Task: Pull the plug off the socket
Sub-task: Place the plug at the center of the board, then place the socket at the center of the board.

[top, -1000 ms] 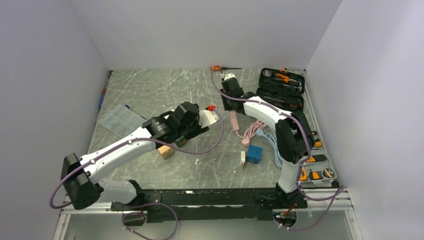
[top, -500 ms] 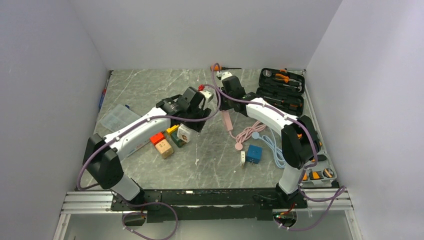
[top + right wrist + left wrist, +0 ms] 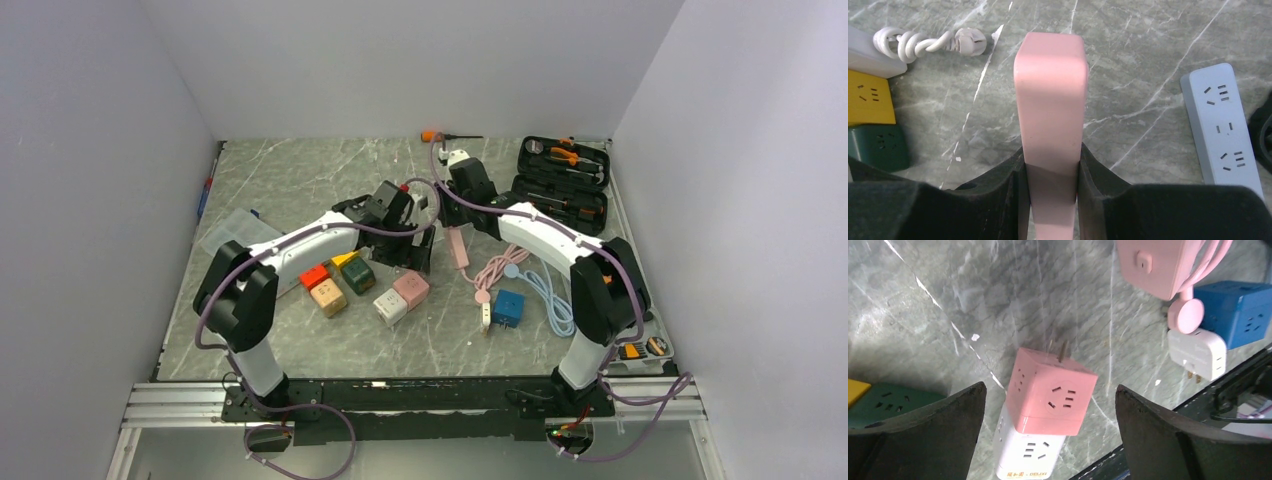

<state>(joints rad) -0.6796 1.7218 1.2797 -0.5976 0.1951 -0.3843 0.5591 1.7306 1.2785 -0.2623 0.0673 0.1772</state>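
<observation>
A pink cube socket with bare prongs on its far side lies joined to a white cube socket on the marble table; the pair also shows in the top view. My left gripper is open above them, its fingers either side and touching nothing. My right gripper is shut on a pink power strip. The strip's round pink plug rests against a white adapter beside a blue cube socket.
Yellow, green, red and tan cubes lie left of centre. A light-blue power strip and its cable lie on the right. An open toolbox stands at the back right, a clear box at the left.
My left arm has swung right towards the centre, uncovering the coloured cubes. The pink and white cube pair now lies at front centre. My right gripper keeps hold of the pink strip.
</observation>
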